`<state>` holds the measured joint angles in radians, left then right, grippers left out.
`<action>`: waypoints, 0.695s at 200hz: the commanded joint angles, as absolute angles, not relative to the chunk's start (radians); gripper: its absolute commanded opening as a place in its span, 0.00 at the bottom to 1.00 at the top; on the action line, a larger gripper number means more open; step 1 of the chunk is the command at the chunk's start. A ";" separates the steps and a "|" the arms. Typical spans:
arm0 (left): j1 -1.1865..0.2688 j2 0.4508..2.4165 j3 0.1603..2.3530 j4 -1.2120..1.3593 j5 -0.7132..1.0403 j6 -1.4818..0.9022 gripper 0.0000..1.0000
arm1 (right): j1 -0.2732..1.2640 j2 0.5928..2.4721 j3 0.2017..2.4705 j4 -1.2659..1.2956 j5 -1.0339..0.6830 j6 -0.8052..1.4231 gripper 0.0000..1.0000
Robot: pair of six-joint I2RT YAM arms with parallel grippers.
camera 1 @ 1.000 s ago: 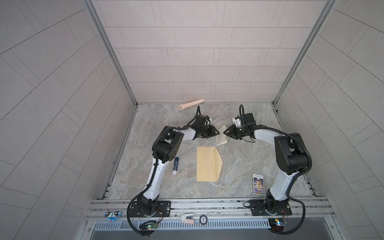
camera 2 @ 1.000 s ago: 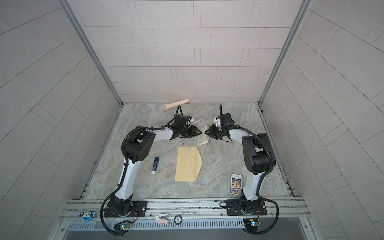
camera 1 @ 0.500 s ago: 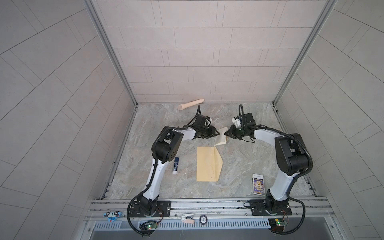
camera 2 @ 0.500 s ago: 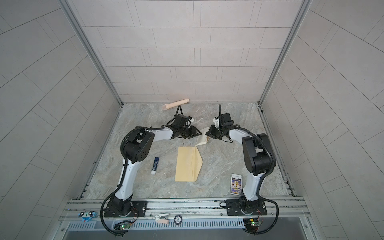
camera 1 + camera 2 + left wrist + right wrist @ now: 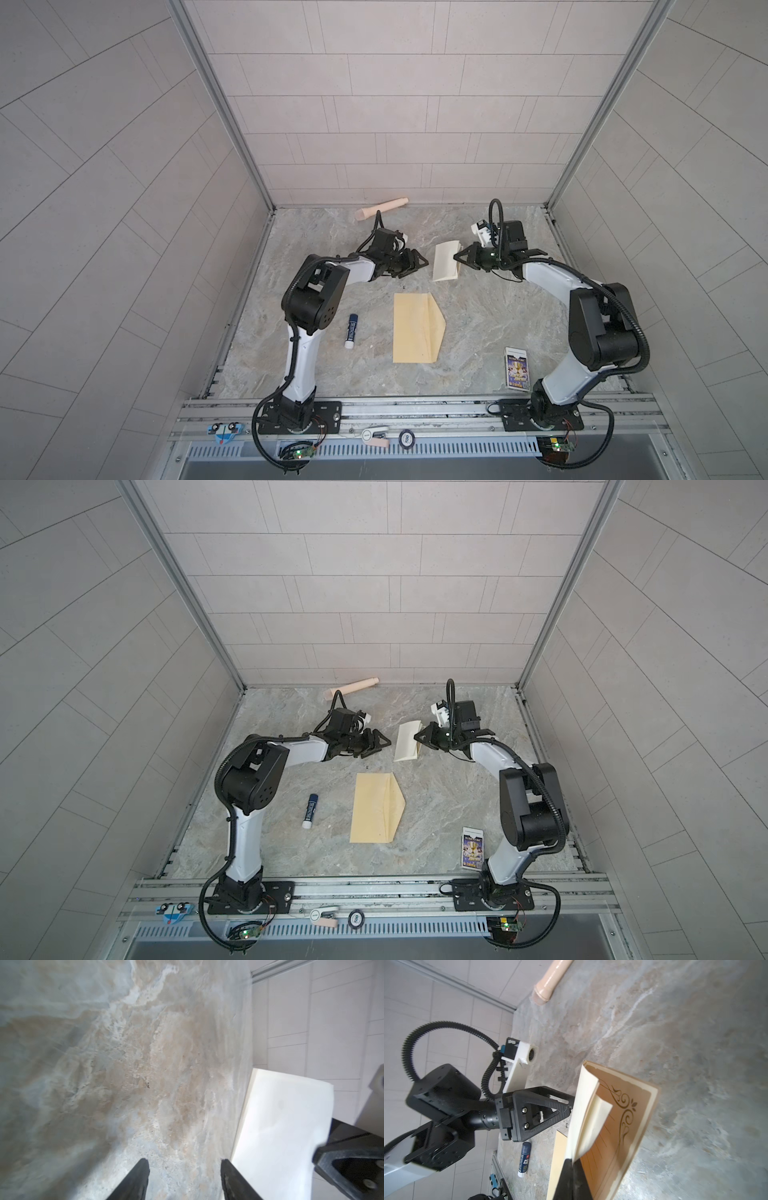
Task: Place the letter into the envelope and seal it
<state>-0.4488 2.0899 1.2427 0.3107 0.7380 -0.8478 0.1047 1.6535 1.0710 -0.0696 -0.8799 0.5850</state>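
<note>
At twelve o'clock from the unfilled yellow-tan paper envelope point(image 5: 415, 328), right gripper point(image 5: 457, 257) clamped the cream folded letter point(image 5: 444, 264); left gripper point(image 5: 415, 267) gaped.

At the middle of the worktop point(image 5: 478, 316): envelope point(image 5: 415, 328), flat, flap pointing toward the right edge. Behind it, nearer the back edge: letter point(image 5: 444, 262), raised at a tilt, between left pincer point(image 5: 419, 267) and right pincer point(image 5: 457, 258); pinched at its right side by the latter, apart from the former. Left of the envelope: glue stick point(image 5: 351, 330). Near the front right corner: card box point(image 5: 516, 369). Along the back edge, left of centre: rod point(image 5: 381, 208).
</note>
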 commanded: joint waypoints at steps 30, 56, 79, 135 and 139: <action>-0.446 2.013 1.074 0.972 0.876 -1.232 0.66 | 0.121 1.557 1.006 0.090 -1.003 0.624 0.00; -0.446 2.025 1.039 1.162 0.877 -1.349 0.66 | 0.147 1.553 1.019 0.093 -1.008 0.632 0.00; -0.450 2.009 1.032 1.173 0.885 -1.353 0.65 | 0.167 1.557 1.031 0.092 -1.005 0.638 0.00; -0.442 1.968 0.997 1.195 0.913 -1.354 0.37 | 0.170 1.549 1.056 0.040 -0.992 0.619 0.00; -0.441 1.967 0.994 1.195 0.912 -1.355 0.35 | 0.170 1.549 1.058 0.036 -0.991 0.618 0.00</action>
<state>-0.4450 2.0155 1.0142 1.1168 0.8742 -1.3239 0.1692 1.5791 1.0340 0.0544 -0.9905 0.6323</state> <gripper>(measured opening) 0.394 0.042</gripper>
